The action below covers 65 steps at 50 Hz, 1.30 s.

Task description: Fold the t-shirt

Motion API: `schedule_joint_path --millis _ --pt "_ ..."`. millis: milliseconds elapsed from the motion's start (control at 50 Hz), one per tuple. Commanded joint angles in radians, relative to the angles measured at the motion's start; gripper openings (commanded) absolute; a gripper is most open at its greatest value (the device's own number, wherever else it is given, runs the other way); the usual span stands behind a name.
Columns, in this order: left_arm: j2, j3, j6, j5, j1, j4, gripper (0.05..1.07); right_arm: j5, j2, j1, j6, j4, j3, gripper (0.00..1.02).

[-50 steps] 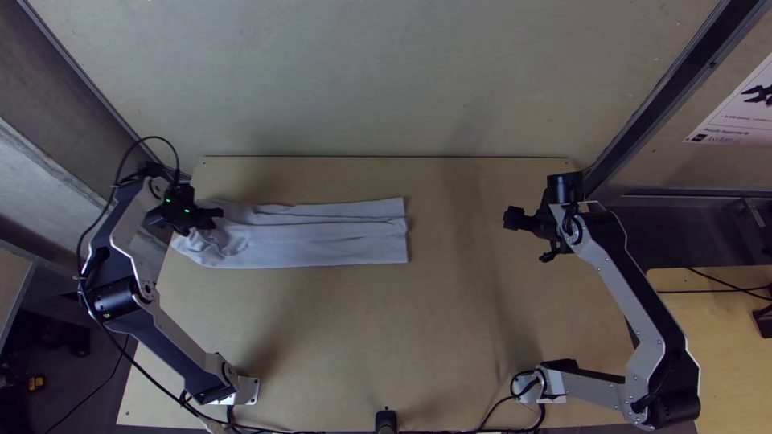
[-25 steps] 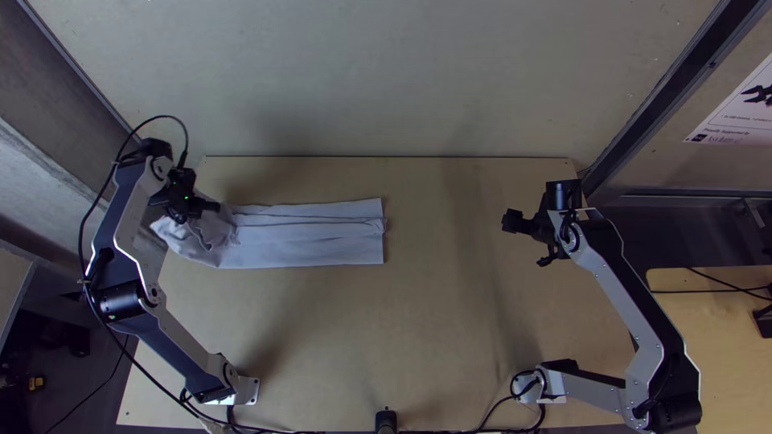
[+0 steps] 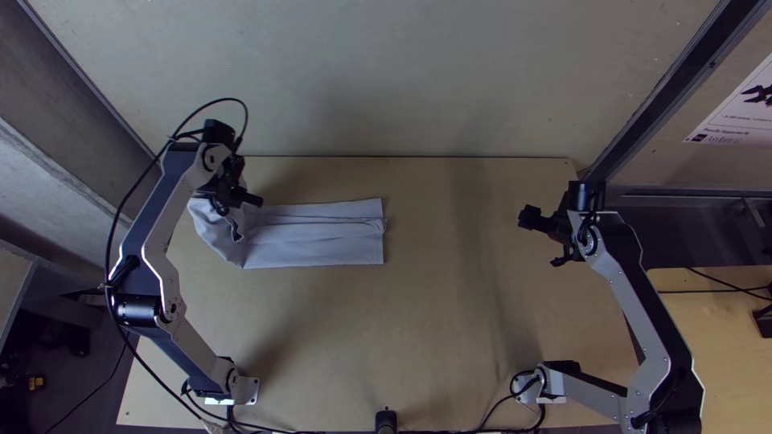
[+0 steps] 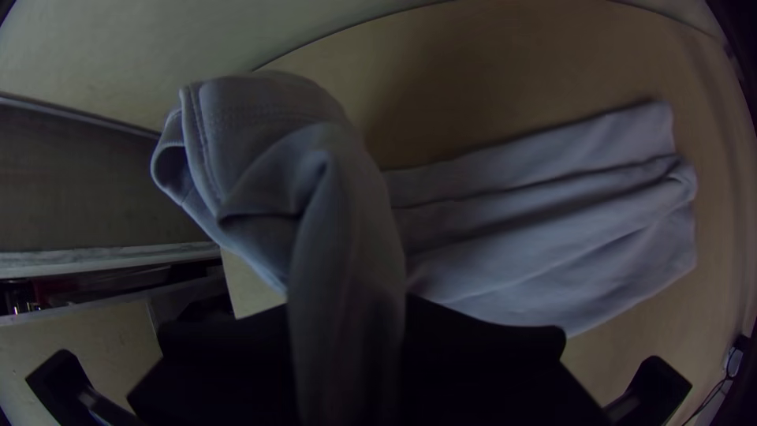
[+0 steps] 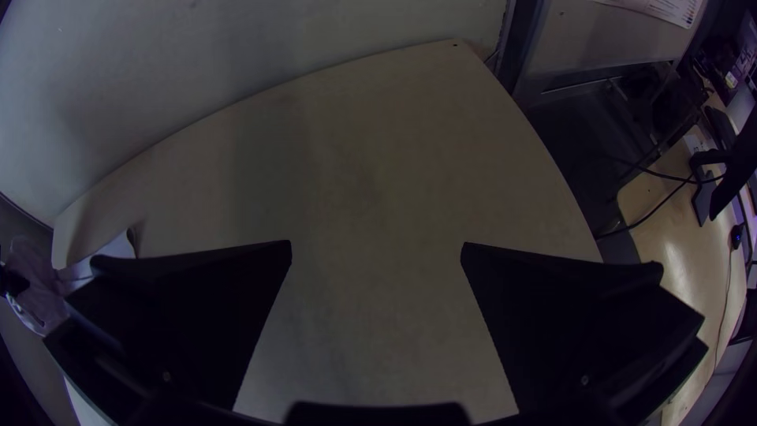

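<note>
Left gripper [image 3: 249, 199] clamps shirt's [image 3: 322, 235] bunched end, table's [image 3: 426, 337] far left; left wrist view gives us stitched hem [image 4: 195, 142]. Rest lies strip-like on table. Right gripper [image 3: 543, 239]: spread wide, empty, table's right.

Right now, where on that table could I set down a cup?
The table shows bare wood between the T-shirt and the right gripper, and between the T-shirt and the near edge. The far left corner looks crowded: the left gripper holds one end of the T-shirt there, beside the left arm.
</note>
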Motion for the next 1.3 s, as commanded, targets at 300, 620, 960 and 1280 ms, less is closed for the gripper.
schedule_joint_path --millis 300,620,960,1280 --pt "0.120 0.147 -0.198 -0.055 -0.280 -0.104 0.08 0.007 -0.038 -0.051 -0.004 0.005 -0.063 0.99" --pt "0.281 0.279 -0.308 -0.067 -0.441 -0.180 0.08 0.007 -0.055 -0.114 -0.031 0.005 -0.101 0.99" --pt "0.423 0.418 -0.339 -0.066 -0.539 -0.223 0.08 0.007 -0.063 -0.145 -0.053 0.024 -0.144 0.99" --pt "0.527 0.512 -0.412 0.071 -0.607 -0.131 1.03 0.007 -0.064 -0.130 -0.051 0.074 -0.184 0.99"
